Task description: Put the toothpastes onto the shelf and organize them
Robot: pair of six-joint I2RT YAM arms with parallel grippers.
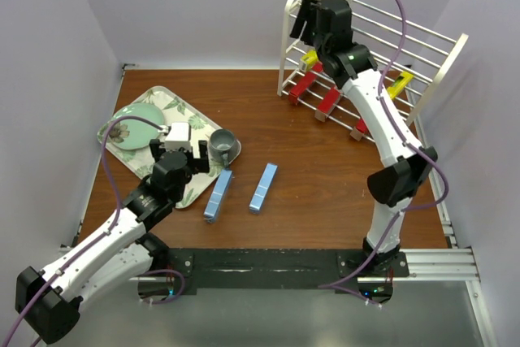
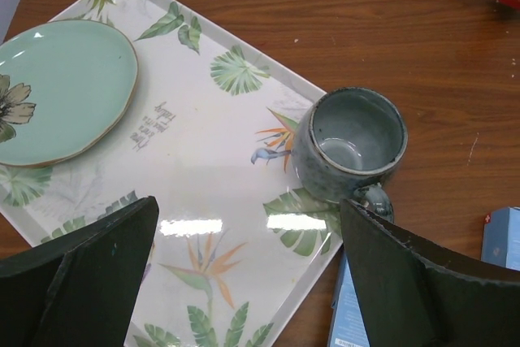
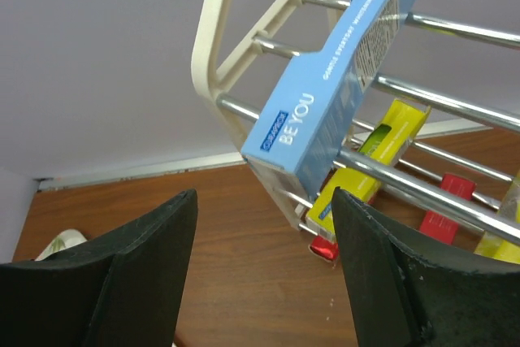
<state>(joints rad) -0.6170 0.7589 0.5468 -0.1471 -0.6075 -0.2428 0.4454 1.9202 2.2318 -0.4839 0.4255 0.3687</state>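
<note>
The cream-white shelf (image 1: 296, 6) stands at the back right. Three red toothpastes (image 1: 329, 103) lie on its lowest tier and yellow ones (image 1: 398, 85) on the middle tier. In the right wrist view one light blue toothpaste (image 3: 341, 62) lies tilted on the top rods, above yellow (image 3: 366, 168) and red (image 3: 443, 205) boxes. My right gripper (image 1: 302, 15) (image 3: 260, 282) is open and empty just in front of that blue box. Two more blue toothpastes (image 1: 218, 194) (image 1: 262, 187) lie on the table. My left gripper (image 1: 180, 152) (image 2: 248, 282) is open and empty above the tray, beside one blue box (image 2: 349, 314).
A leaf-patterned tray (image 1: 183, 111) (image 2: 203, 136) at the left holds a green plate (image 1: 130, 132) (image 2: 57, 91). A grey mug (image 1: 223, 145) (image 2: 353, 142) stands at the tray's right edge. Walls close in on the left, back and right.
</note>
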